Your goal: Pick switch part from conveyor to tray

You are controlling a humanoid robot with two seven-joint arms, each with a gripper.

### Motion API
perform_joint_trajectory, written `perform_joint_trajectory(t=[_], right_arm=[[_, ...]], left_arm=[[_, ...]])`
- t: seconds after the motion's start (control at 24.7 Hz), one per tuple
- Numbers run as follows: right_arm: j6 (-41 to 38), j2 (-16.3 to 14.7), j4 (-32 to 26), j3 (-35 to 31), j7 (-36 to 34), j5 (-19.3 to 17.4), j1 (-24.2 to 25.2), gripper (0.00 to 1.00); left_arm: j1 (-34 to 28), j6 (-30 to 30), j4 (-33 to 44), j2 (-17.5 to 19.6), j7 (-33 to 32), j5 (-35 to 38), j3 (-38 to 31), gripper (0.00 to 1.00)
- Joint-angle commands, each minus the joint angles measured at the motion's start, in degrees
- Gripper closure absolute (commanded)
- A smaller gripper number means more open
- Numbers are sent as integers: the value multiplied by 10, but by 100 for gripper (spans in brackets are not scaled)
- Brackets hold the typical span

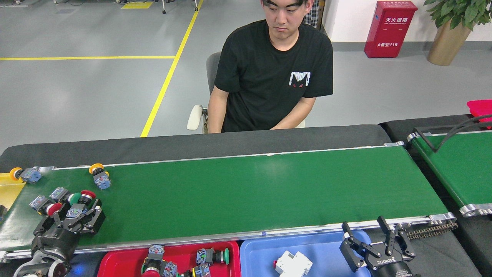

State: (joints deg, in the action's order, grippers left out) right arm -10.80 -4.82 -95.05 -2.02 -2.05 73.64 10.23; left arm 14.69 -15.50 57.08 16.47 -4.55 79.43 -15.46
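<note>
The long dark-green conveyor [250, 188] runs across the head view. At its left end lie several switch parts: two yellow-capped ones [25, 175] [99, 177] and a cluster of red- and green-capped ones [57, 198]. My left gripper [73, 219] is open over the belt's near left part. Its fingers [96, 216] straddle the red-capped switch part [78, 207] at the front of the cluster. My right gripper [371, 238] hangs open and empty above the right end of the blue tray [261, 254].
A red tray [123, 261] below the belt holds several switch parts. The blue tray holds a white part [294, 263]. A yellow tray [7, 188] sits at the belt's left end. A person [273, 77] sits behind the conveyor. A second green belt [457, 165] is at the right.
</note>
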Motion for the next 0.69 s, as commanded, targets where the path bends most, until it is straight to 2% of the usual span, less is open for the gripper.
perform_joint_trajectory(t=[0.0,0.12,0.28,0.41,0.65], right_arm=[[-2,-5,-7,-1,-5,-1,-2,3],[-2,-5,-8,-1,-5,-1,-2,3],[-2,-2,-9,-1,-5,-1,-4,3],[-2,-1,-9,-2,-5,-1,-4,3],[-2,-2,-18,-4,-5,-1,-2,3]], left_arm=[[18,5,-14,4,3,0,1,63],[25,3,-19,3,4,-1,1,75],[17,-6,10,-1,9,-2,2,81],[-36,-40,97,-13,13,-8,16,82],[-194,-131,314,-56,12,-9,17,83]])
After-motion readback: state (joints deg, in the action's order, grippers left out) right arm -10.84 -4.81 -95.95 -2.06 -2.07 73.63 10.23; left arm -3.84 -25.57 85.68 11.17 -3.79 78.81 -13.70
